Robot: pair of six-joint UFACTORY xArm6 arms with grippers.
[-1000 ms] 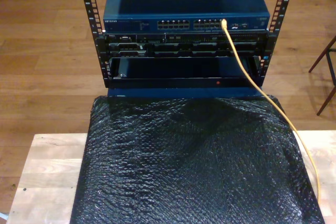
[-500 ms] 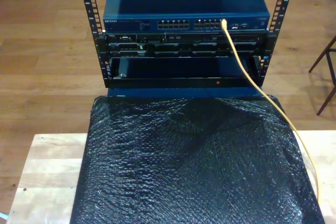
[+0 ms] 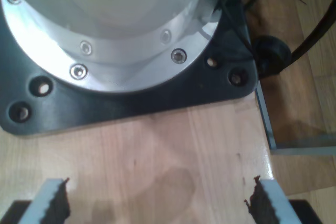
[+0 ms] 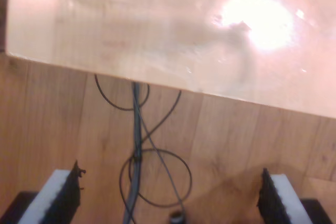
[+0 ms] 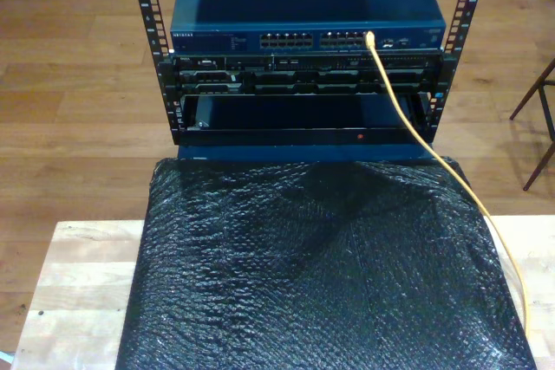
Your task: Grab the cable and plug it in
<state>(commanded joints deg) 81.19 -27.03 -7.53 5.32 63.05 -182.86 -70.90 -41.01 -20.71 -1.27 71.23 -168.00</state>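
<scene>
My first pincer [image 3: 156, 203] hangs released over the pale wooden worktop [image 3: 157, 150], jaws spread with nothing between them, just short of a round metal arm base [image 3: 105, 19] on its black plate. My second pincer [image 4: 170, 195] is likewise spread wide and empty, past the worktop's edge above floorboards and thin dark wires [image 4: 139, 171]. In the exterior view, black bubble wrap [image 5: 321, 275] covers the near worktop. The cable [image 5: 434, 158] climbs from the near right across that wrap, its tip seated in a port of the blue switch [image 5: 303, 6] atop the far rack [image 5: 147, 15].
</scene>
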